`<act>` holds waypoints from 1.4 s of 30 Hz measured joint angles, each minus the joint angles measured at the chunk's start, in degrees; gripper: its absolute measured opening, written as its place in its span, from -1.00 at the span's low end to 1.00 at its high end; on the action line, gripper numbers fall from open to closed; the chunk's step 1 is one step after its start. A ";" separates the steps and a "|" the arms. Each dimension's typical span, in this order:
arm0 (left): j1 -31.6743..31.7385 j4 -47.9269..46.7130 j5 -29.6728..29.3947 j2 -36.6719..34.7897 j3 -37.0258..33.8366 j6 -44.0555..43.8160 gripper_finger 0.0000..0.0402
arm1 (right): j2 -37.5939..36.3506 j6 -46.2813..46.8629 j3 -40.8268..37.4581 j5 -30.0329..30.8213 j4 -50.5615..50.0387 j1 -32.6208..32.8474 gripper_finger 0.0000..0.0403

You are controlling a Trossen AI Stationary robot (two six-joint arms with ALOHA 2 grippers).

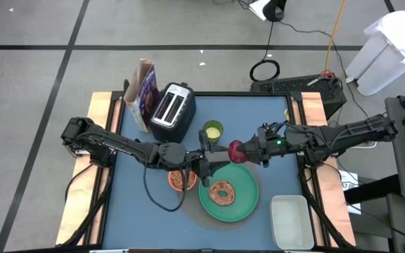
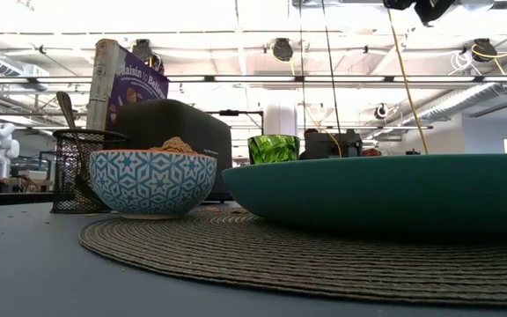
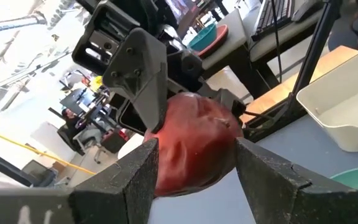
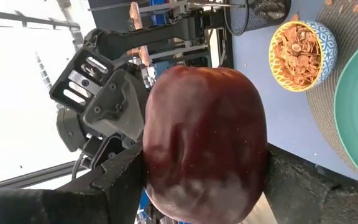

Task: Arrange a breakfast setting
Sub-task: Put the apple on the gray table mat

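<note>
- Handing the dark-red fruit (image 1: 236, 149) across looks like the step in hand: it hangs in the air above the table (image 1: 273, 112), near the far rim of the green plate (image 1: 248, 204).
- Both tools seem to be on it at once. In the right wrist view the right gripper (image 4: 204, 171) has its fingers against both flanks of the fruit, and the other arm's jaw stands just behind it.
- In the left wrist view the left gripper (image 3: 196, 158) brackets the same fruit with its fingers at a middling spread; firm pressure or mere contact, I cannot tell.
- The bagel (image 1: 222, 191) already lies on the green plate, which sits on a round woven mat (image 2: 306, 255).
- The bowl (image 1: 182, 180), patterned blue outside, orange inside and full of cereal, stands just beside the plate on that mat.
- At the table's far left the purple cereal box (image 1: 145, 95) stands upright beside a black toaster (image 1: 173, 111); a green cup (image 1: 213, 131) stands near them.
- A spoon handle (image 2: 67, 110) rises from a black mesh holder (image 2: 79, 169).
- Next, I judge, one gripper must let go cleanly while the other keeps its hold, then lower the fruit into the setting; a round fruit may roll off.
</note>
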 joint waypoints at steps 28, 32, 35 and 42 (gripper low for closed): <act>0.00 -0.52 -0.04 -0.02 0.00 -1.15 0.81 | -0.01 -0.06 0.00 0.62 0.36 -0.04 0.34; 0.20 -0.20 -0.04 -0.02 0.00 -1.30 0.91 | -0.01 -0.04 0.00 1.68 0.36 -0.04 0.34; 0.64 0.98 -0.04 -0.02 0.00 -1.46 0.92 | -0.01 0.29 0.00 1.71 0.36 -0.04 0.34; 1.82 1.18 4.17 -0.02 0.00 -4.00 0.92 | -0.01 0.36 0.00 1.68 0.40 -0.35 0.34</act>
